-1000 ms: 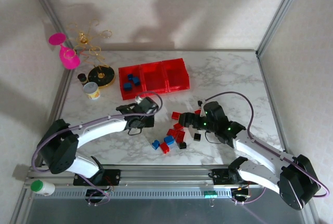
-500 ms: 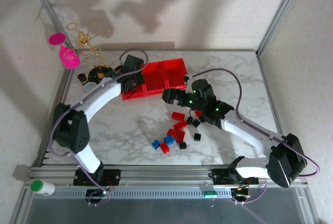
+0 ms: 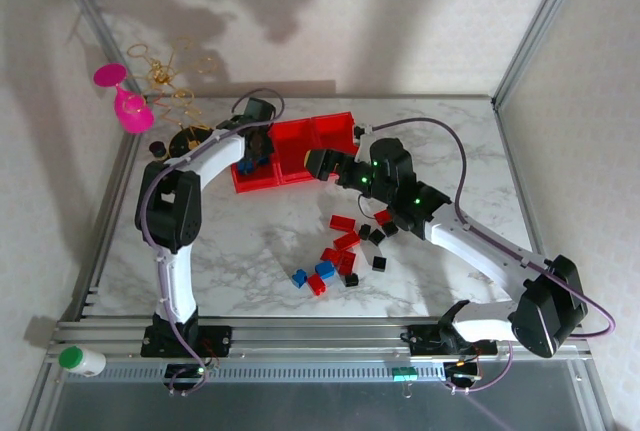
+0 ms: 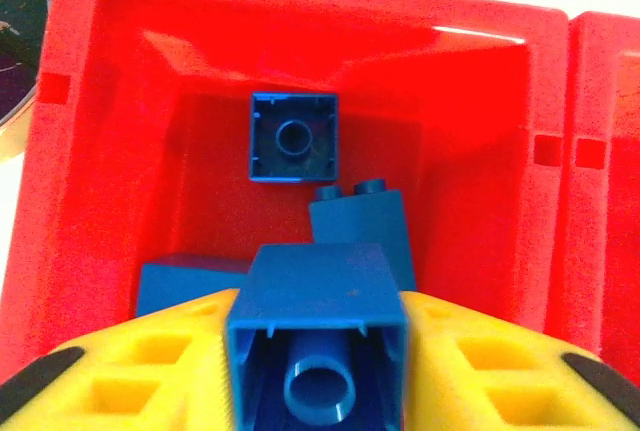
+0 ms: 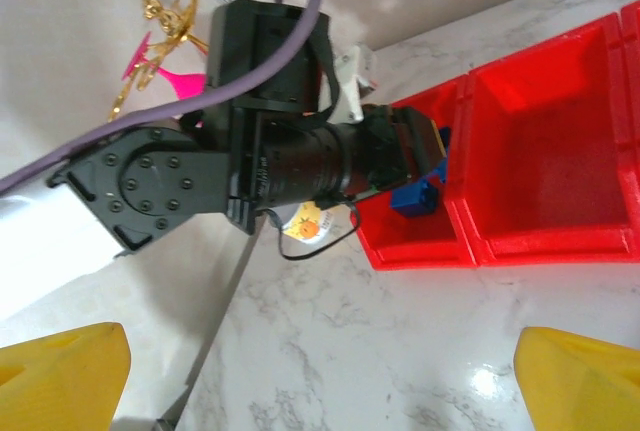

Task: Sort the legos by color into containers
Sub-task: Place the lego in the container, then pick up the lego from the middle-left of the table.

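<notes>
A white marble-patterned table [image 3: 250, 251] stands inside a frame of aluminium posts [image 3: 535, 26], with pale walls behind. At its far left corner a pink stemmed glass [image 3: 122, 97] leans tilted, just beside a tangle of gold wire loops [image 3: 170, 69] — both also show in the right wrist view, the glass [image 5: 185, 79] below the wire [image 5: 170, 13]. Nearer along the left edge lies a round black-and-gold disc [image 3: 190, 139], partly covered, with a small dark jar [image 3: 157, 150] just beside it. A white bottle with a green cap [image 3: 80, 359] lies on its side at the near left, by the aluminium rail [image 3: 320, 334] — a small green piece [image 3: 404, 372] sits below that rail.
</notes>
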